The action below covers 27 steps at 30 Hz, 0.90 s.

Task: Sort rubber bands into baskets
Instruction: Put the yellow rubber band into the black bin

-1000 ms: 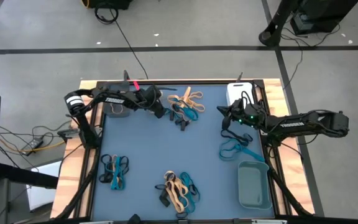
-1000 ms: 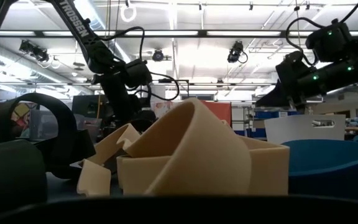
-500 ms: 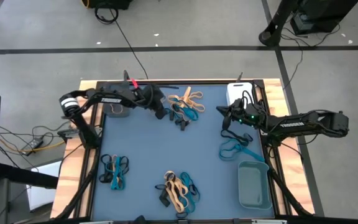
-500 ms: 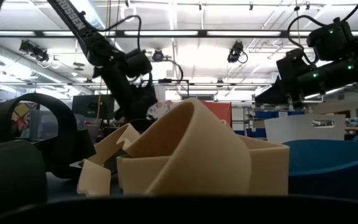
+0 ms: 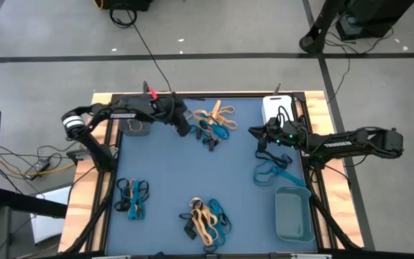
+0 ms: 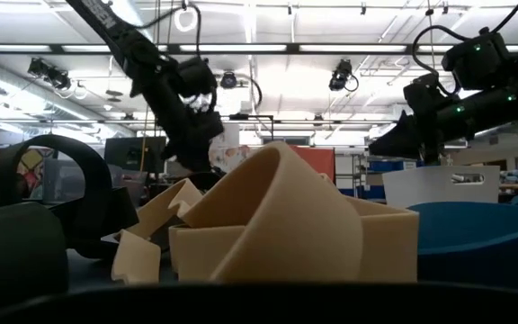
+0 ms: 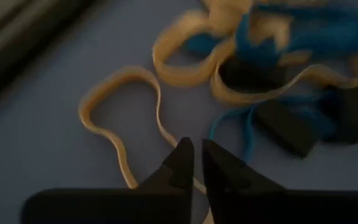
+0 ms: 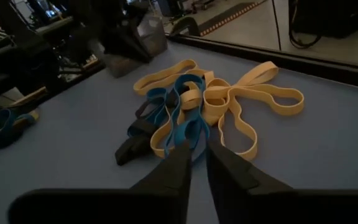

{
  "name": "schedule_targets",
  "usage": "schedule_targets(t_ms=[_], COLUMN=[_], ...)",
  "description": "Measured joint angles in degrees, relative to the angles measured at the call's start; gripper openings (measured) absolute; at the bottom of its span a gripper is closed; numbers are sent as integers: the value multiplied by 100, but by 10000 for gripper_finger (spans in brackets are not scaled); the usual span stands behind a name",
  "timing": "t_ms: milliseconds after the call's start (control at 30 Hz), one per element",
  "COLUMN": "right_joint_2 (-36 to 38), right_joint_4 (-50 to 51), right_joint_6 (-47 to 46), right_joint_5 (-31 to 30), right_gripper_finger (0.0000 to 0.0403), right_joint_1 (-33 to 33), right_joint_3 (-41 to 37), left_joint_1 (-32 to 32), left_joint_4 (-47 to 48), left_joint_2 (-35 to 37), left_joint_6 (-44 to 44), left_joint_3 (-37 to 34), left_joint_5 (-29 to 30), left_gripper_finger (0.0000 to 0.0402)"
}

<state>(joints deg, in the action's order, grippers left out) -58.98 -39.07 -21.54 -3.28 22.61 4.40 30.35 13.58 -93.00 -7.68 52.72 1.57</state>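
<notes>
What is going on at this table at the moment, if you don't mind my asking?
A two-armed robot is sorting rubber bands. The left gripper hangs beside the far pile of bands, its fingers slightly apart over a tan band, holding nothing. The right gripper waits near the white basket. The grey-teal basket looks empty.

- Rubber bands (image 5: 214, 122) in tan, blue and black are heaped in a tangle at the far middle of the mat.
- Further tangles are seen at the near left, near middle and right.
- A white basket (image 5: 273, 108), a dark basket (image 5: 134, 126) and a grey-teal basket (image 5: 293, 214) are set at the mat's edges.
</notes>
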Motion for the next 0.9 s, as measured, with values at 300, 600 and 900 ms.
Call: schedule_targets(t_ms=[300,600,900], right_joint_2=[0,0,0], right_joint_4=[-28,-26,-25], right_joint_6=[9,9,7], right_joint_5=[-307,-307,-307], right_gripper_finger=[154,152,51], right_joint_1=[-48,-44,-44], right_joint_3=[0,0,0], left_joint_1=[0,6,2], left_joint_4=[-304,-242,67], left_joint_2=[-810,-841,-217], left_joint_6=[1,111,186], left_joint_3=[-1,14,1], left_joint_5=[-5,1,320], left_gripper_finger=[135,45,4])
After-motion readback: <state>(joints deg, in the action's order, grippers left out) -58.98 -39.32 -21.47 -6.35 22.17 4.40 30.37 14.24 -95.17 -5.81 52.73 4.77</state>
